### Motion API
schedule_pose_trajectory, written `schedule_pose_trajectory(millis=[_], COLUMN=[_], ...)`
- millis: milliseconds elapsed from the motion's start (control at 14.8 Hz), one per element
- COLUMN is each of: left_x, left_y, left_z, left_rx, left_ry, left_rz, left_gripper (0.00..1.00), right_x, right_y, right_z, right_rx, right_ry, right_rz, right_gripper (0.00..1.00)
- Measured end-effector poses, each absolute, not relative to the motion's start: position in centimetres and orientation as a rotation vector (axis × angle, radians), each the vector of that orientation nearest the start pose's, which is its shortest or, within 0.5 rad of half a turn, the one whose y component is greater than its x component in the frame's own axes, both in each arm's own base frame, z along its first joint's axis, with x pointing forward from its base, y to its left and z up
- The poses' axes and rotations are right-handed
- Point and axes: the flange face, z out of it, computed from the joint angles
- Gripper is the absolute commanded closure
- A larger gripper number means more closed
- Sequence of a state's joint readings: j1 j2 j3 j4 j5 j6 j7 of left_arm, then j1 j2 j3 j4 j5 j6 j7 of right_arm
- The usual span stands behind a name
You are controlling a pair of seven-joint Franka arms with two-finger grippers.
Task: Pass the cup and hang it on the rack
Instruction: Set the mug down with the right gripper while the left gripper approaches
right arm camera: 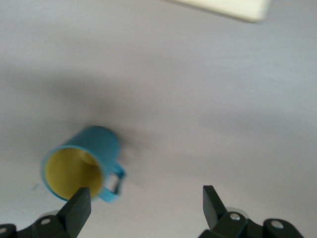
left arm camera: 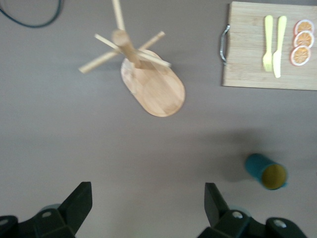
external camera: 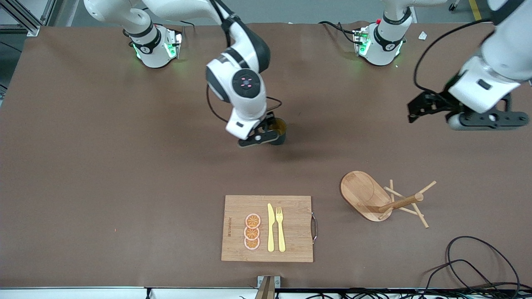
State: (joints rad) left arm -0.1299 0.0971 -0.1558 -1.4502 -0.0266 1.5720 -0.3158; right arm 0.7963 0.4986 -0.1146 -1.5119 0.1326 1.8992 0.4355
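In the front view I see only part of the small dark teal cup with a yellowish inside (external camera: 279, 129), because the right gripper (external camera: 259, 137) covers its side. It stands upright on the brown table (external camera: 104, 166) near the middle, farther from the front camera than the rectangular bamboo cutting board (external camera: 295, 207). The handle is hidden there; the right wrist view shows it clearly on the cup (right arm camera: 81, 166), mouth up, with the right gripper (right arm camera: 143, 208) spread wide just above it, holding nothing.

The light wooden mug rack with an oval base (external camera: 376, 199) stands toward the left arm's end; its post leans in the picture.

The left gripper (external camera: 469, 114) is over that end, moving. Its fingers (left arm camera: 79, 203) are spread apart and empty.
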Motion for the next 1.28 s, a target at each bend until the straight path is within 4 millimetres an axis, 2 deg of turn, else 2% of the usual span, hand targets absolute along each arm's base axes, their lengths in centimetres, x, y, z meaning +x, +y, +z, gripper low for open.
schedule_pose_trajectory(millis=[202,337,472,674,876,1078,1280], left_x=[55.5,55.2,54.2,51.3,48.2,45.2,42.3], left_y=[-19.4,-21.5,-25.6,-33.4,-40.2,-45.9,-51.1], left_z=[61.8,60.7,59.2,56.0,52.1,47.7,43.7], left_rx=[-3.183,-3.16,-3.098,-2.961,-2.849,-2.747,-2.665], left_ry=[-0.115,-0.242,-0.376,-0.528,-0.641,-0.719,-0.725], left_rz=[0.016,0.044,0.051,-0.011,-0.081,-0.199,-0.385], left_gripper=[0.0,0.0,0.0,0.0,0.0,0.0,0.0], right_x=[56.4,58.7,59.9,61.3,61.8,61.6,61.7], right_y=[34.0,26.6,20.9,13.2,7.5,4.0,0.4], right_z=[40.9,43.1,44.9,47.3,48.9,50.5,51.7], right_rx=[-3.138,-3.124,-3.102,-3.118,-3.176,-3.176,-3.16], right_ry=[-0.111,-0.023,-0.003,0.024,0.067,0.14,0.064], right_rz=[0.325,0.392,0.417,0.367,0.322,0.334,0.339], right_gripper=[0.0,0.0,0.0,0.0,0.0,0.0,0.0])
